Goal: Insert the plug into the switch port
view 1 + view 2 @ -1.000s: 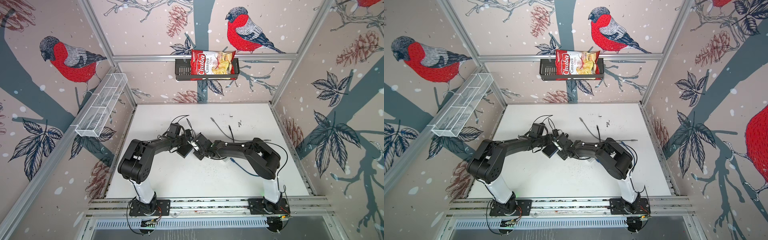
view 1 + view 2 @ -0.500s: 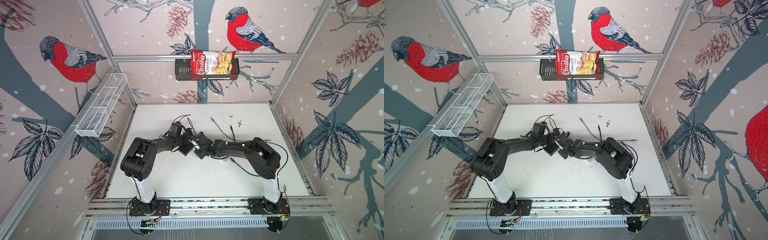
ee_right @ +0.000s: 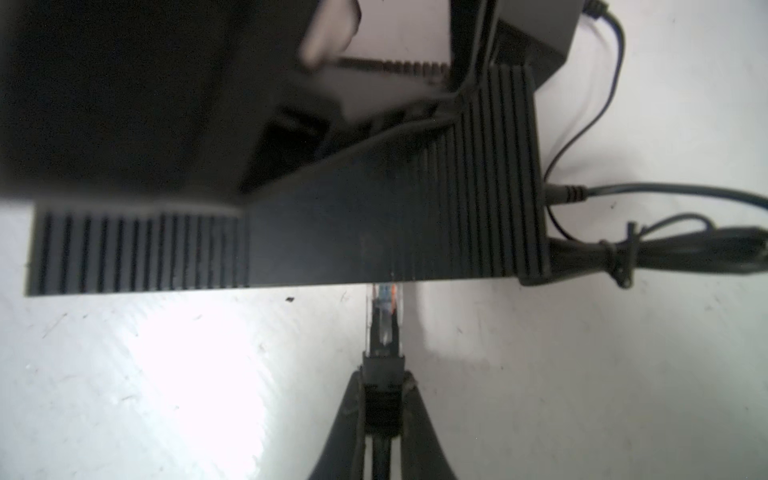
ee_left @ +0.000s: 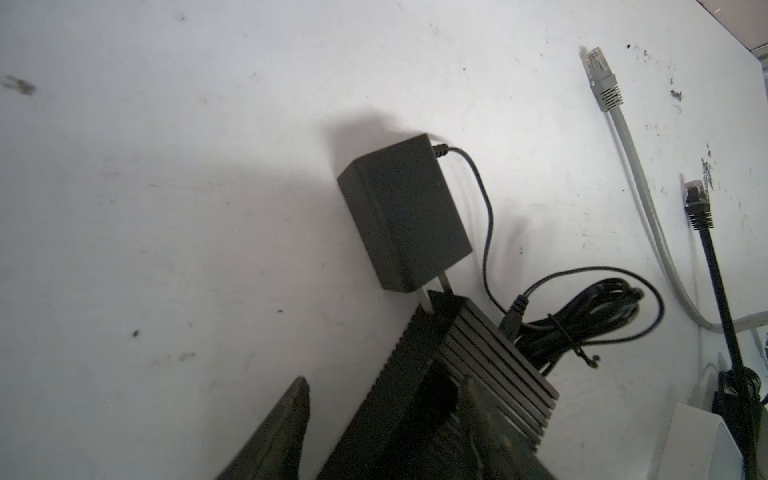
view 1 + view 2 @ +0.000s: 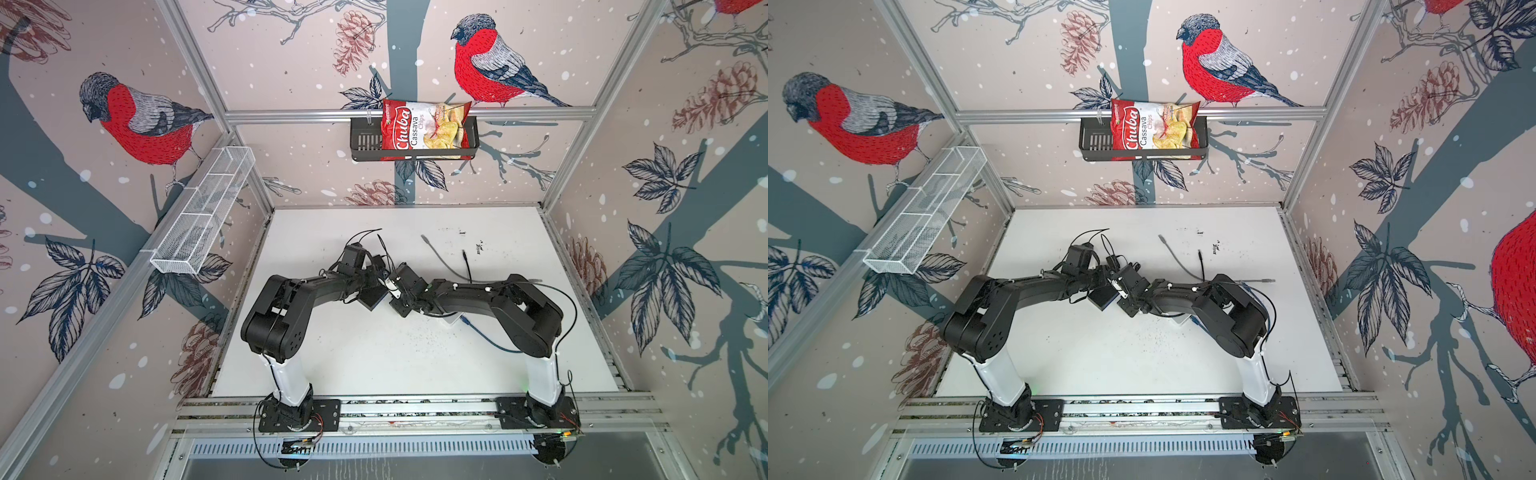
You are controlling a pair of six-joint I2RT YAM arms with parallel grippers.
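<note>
The left hand (image 4: 386, 384) is part open over the black ribbed switch (image 4: 478, 353), not gripping it, by my judgement to brace it against the push of insertion; the switch sits at the middle of the surface (image 5: 374, 353). The right hand (image 3: 382, 399) is clenched on the boot of the plug (image 3: 384, 316), leaving the clear tip free. That tip meets the switch's right side, but whether it has entered a port is hidden. Both arms reach low and inward from the near side, elbows folded outward, wrists almost meeting at centre. The right hand lines up straight along the plug's axis.
</note>
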